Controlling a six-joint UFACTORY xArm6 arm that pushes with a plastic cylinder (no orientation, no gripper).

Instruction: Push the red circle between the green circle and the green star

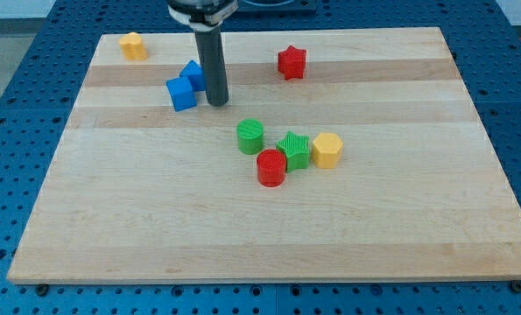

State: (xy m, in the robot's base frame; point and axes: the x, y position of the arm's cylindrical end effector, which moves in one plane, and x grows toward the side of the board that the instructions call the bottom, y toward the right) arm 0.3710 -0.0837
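The red circle [271, 168] sits near the board's middle, just below the gap between the green circle [250, 136] on its upper left and the green star [293, 150] on its right. It touches the green star. My tip [218, 102] rests on the board well up and to the left of these, right beside the blue blocks.
A yellow hexagon [327, 150] touches the green star's right side. Two blue blocks [186, 86] lie together just left of my tip. A red star [292, 62] is at the top centre-right. A yellow block [133, 45] sits at the wooden board's [155, 236] top left corner.
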